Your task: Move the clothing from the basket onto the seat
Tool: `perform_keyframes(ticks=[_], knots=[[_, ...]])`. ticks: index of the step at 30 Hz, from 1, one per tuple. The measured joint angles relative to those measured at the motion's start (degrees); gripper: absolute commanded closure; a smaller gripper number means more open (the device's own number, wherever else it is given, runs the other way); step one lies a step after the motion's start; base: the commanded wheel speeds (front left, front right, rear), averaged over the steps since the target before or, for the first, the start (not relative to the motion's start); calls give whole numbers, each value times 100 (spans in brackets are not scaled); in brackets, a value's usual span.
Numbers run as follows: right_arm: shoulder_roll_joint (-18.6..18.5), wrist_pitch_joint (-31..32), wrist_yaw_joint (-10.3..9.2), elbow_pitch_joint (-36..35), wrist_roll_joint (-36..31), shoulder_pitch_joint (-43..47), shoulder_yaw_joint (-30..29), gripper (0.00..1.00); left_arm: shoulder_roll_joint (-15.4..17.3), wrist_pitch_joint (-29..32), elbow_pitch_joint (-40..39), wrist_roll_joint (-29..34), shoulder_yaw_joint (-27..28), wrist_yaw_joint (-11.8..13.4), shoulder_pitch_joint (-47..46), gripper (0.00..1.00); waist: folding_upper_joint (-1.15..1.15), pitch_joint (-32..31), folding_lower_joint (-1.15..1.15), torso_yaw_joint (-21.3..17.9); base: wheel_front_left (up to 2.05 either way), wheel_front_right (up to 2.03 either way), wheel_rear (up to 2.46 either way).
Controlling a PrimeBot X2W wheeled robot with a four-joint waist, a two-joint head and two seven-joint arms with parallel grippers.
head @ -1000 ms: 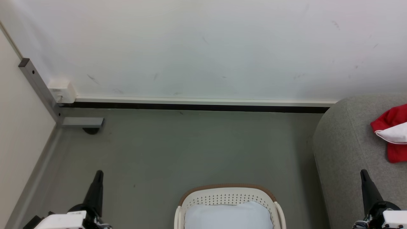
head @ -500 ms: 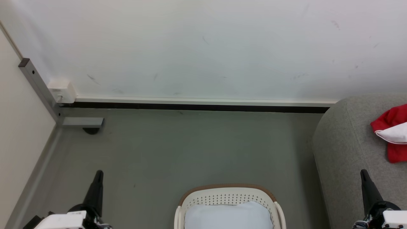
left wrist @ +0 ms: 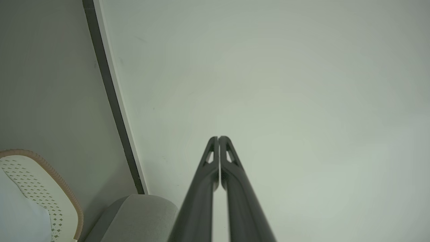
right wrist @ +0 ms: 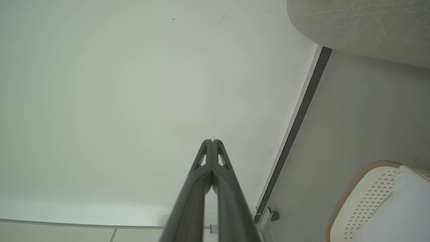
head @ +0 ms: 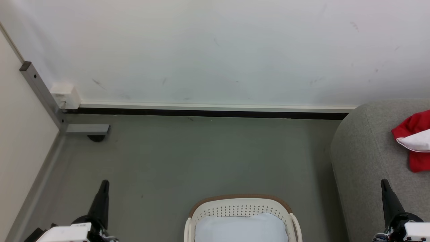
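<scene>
Nothing moved, left gripper (head: 105,183) closed, right gripper (head: 384,182) closed, clothing (head: 414,141) on seat (head: 364,154), pad (head: 240,229) in basket (head: 240,202)

White wall (head: 215,50), faintly scuffed, meets grey floor (head: 201,154) along a dark skirting strip (head: 208,113) capped in white. Left corner: slanting grey metal post (head: 40,90) with a small white box (head: 65,95) beside it and a short grey bar (head: 88,129) at its foot. Bottom centre: pale bluish-white pad (head: 242,230).

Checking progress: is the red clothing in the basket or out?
Out: red clothing lies on the seat; the basket, where visible, holds a pale pad.
</scene>
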Motion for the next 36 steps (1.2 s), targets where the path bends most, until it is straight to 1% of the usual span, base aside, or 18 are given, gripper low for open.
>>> perform_keyframes(ticks=[36], knots=[[0,0,0,0,0,0,0,100,0,0,0,0,0,0,-1,100,0,0,0,0,0,0,0]])
